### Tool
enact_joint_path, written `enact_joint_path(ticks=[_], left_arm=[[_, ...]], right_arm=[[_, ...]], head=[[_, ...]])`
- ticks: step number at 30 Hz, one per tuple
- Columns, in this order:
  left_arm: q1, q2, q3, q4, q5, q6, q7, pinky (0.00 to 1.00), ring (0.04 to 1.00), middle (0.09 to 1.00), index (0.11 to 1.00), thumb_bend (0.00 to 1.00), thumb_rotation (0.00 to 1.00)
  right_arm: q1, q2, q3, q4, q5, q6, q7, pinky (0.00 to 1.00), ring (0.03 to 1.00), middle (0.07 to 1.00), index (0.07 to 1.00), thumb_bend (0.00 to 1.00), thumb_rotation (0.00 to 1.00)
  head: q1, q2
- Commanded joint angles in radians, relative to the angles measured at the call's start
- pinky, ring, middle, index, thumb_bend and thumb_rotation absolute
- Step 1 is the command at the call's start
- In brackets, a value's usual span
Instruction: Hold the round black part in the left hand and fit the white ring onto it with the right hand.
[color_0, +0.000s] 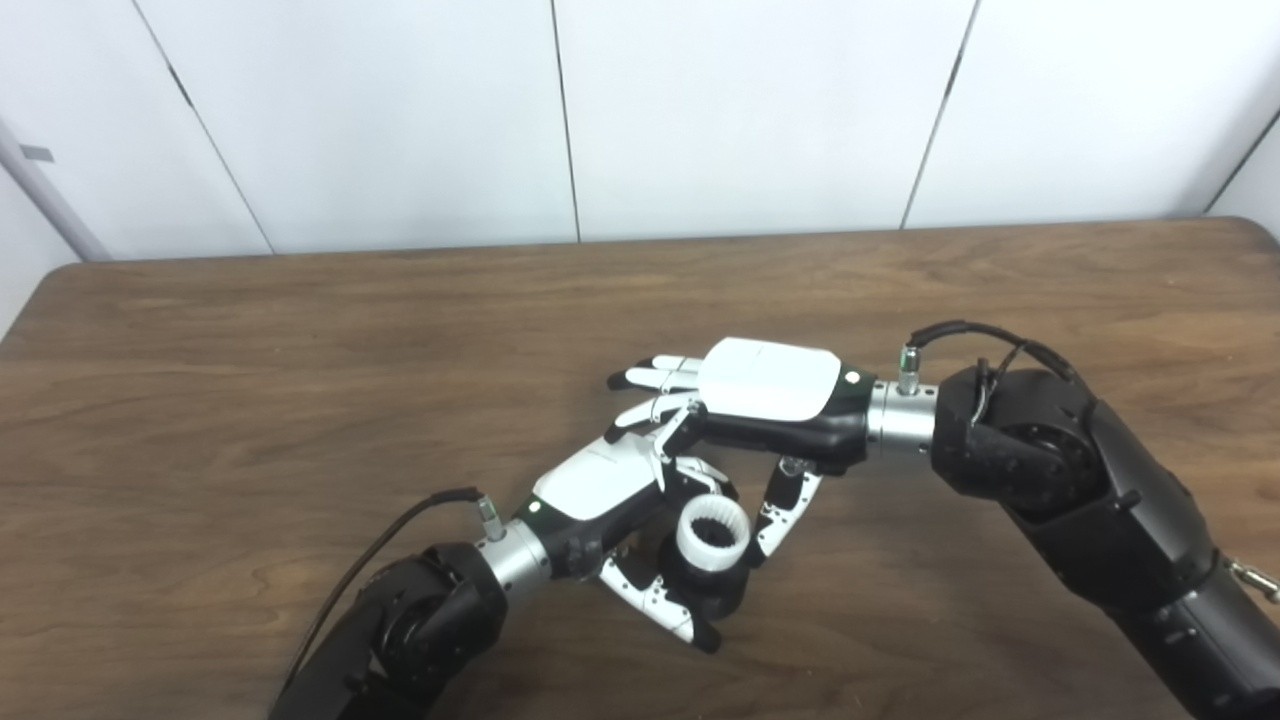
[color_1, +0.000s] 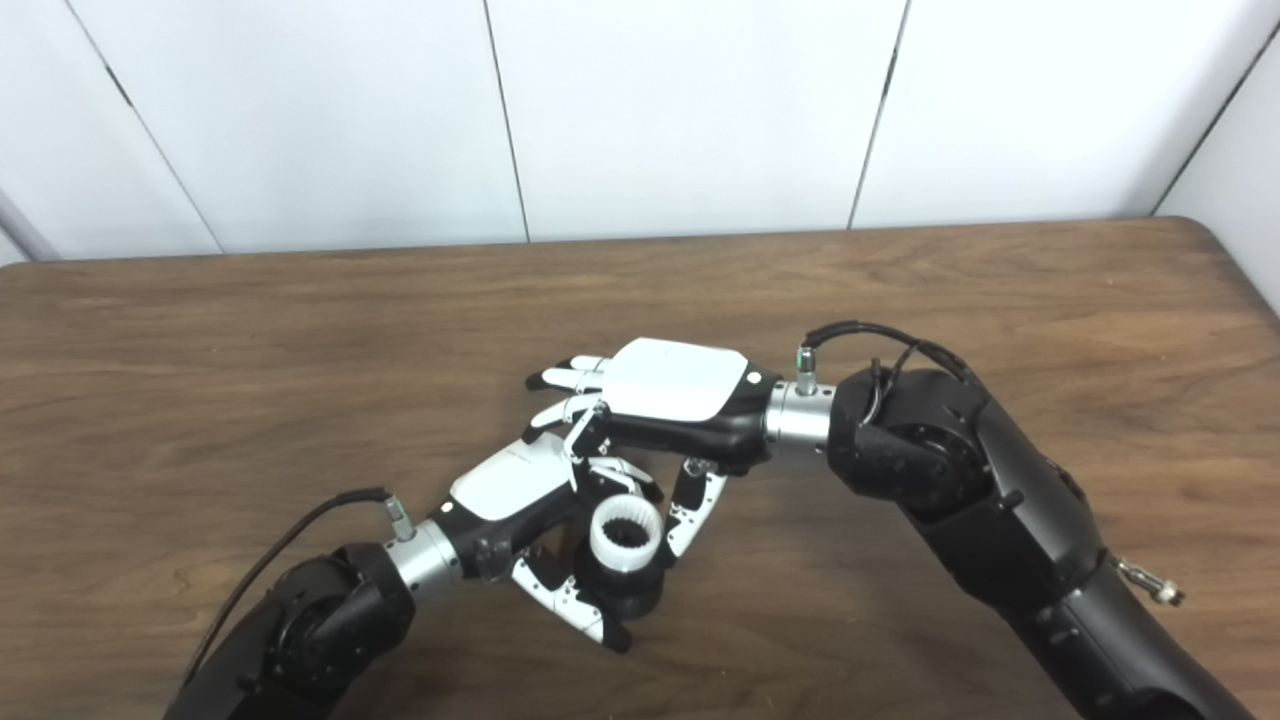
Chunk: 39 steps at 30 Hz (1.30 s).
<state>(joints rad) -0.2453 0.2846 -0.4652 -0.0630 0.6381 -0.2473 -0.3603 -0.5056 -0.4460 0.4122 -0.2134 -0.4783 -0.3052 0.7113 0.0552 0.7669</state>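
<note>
Nearest the cameras, the left hand (color_0: 610, 495) is seen curled around the round black part (color_0: 712, 590), with its thumb passing below and in front of the part and its fingers wrapped behind it. The part is held low over the wooden table (color_0: 250, 400), near the front centre; whether it rests on the tabletop cannot be told.

On the part's upper end sits the white ring (color_0: 712, 540), its toothed inner bore facing up toward the cameras. It appears to be on the black part already, though how fully it is seated is not shown.

Just beyond and above, the right hand (color_0: 755, 400) is held palm down over the left hand. Its fingers (color_0: 650, 378) are stretched out and a little apart, pointing to the picture's left, and its thumb (color_0: 785, 505) hangs down just beside the ring's right edge; contact cannot be confirmed. Nothing is seen gripped in this hand.

The step in hand is judged to be the end of fitting: the ring placed, the right hand released or close to it. The next move would call for a check that the ring is level, a light press down if it is not, and a clean lift of the right hand while the left grip is kept firm.
</note>
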Motion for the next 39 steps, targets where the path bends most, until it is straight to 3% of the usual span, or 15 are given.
enact_joint_path(ticks=[1,22,39], left_arm=[[-0.02,-0.002,-0.007,-0.049,-0.017,-0.037,-0.001,1.0,1.0,0.779,0.48,0.52,0.07],[-0.023,-0.011,0.004,-0.077,-0.021,-0.004,-0.032,1.0,1.0,0.814,0.481,0.52,0.07],[-0.037,-0.014,-0.005,-0.054,-0.016,0.007,-0.052,1.0,1.0,0.899,0.483,0.52,0.06]], right_arm=[[-0.032,-0.011,-0.02,-0.005,-0.011,0.009,-0.019,1.0,1.0,0.87,0.48,0.52,0.14],[-0.003,0.013,-0.007,-0.042,-0.03,0.012,-0.026,1.0,1.0,0.864,0.481,0.53,0.14],[0.01,0.025,0.009,-0.079,-0.025,0.016,-0.015,1.0,1.0,0.868,0.479,0.52,0.14]], head=[[0.001,0.001],[0.01,0.013],[0.005,0.017]])
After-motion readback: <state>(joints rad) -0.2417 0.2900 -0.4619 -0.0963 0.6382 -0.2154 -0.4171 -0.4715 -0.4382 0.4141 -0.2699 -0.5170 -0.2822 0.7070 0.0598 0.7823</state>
